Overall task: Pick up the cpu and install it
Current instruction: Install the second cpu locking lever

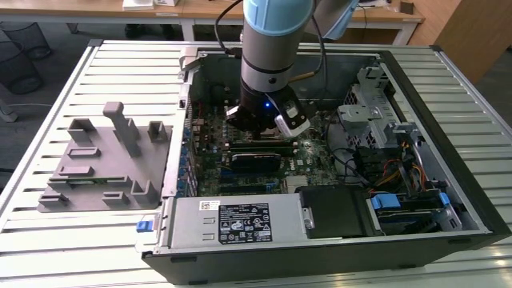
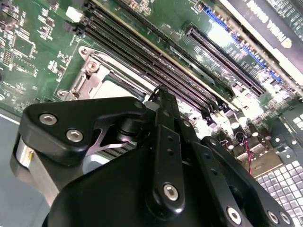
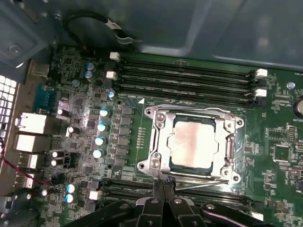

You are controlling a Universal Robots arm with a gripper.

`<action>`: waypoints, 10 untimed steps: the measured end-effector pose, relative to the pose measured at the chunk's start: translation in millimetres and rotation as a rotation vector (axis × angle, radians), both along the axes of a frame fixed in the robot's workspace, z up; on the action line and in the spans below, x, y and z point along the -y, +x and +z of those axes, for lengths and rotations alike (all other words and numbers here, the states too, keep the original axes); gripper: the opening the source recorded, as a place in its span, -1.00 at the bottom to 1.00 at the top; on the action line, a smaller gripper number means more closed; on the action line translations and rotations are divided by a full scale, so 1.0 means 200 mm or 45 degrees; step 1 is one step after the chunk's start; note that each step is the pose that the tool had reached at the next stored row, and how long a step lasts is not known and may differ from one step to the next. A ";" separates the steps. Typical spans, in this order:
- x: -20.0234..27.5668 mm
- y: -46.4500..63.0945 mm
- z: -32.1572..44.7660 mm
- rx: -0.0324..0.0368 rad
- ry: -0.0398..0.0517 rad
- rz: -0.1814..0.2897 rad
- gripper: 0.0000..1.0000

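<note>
Gripper: your gripper (image 3: 164,185) hangs low over the motherboard, its two black fingertips pressed together with nothing between them — closed and empty. In the first wrist view the tips sit at the bottom centre of the frame, just at the near edge of the socket frame.

Linkage: in the second wrist view you see the black finger links (image 2: 163,156) and knuckle housing from behind, filling the lower half of the frame.

Cpu: the cpu (image 3: 194,142) lies flat inside the socket, centre right of the first wrist view, its silvery top showing a pinkish smear. A pale corner of it peeks out above the gripper body in the second wrist view (image 2: 112,89).

Socket frame: the metal socket frame (image 3: 161,142) surrounds the chip on all sides, screws at its corners.

Memory slots: long black memory slots (image 3: 189,75) run above the socket in the first wrist view; another pair runs below it, beside the fingertips.

Motherboard: the green motherboard (image 1: 308,159) lies on the case floor, centre of the exterior view.

Arm: your arm (image 1: 272,54) comes down from the top centre of the exterior view into the open computer case (image 1: 448,198).

Fixture: a grey fixture block (image 1: 104,162) rests on the slatted table (image 1: 48,240) — at the exterior view's left, well apart from the case.
</note>
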State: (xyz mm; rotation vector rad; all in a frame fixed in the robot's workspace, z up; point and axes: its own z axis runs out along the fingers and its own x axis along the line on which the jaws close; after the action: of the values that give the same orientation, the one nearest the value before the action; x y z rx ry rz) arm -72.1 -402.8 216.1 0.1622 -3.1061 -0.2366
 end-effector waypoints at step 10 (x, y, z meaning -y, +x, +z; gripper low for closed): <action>0.022 -0.03 -0.032 -0.0010 0.041 0.000 -0.79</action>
State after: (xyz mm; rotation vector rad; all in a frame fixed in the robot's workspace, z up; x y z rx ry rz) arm -78.5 -407.1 209.7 0.1627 -3.1028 -0.2864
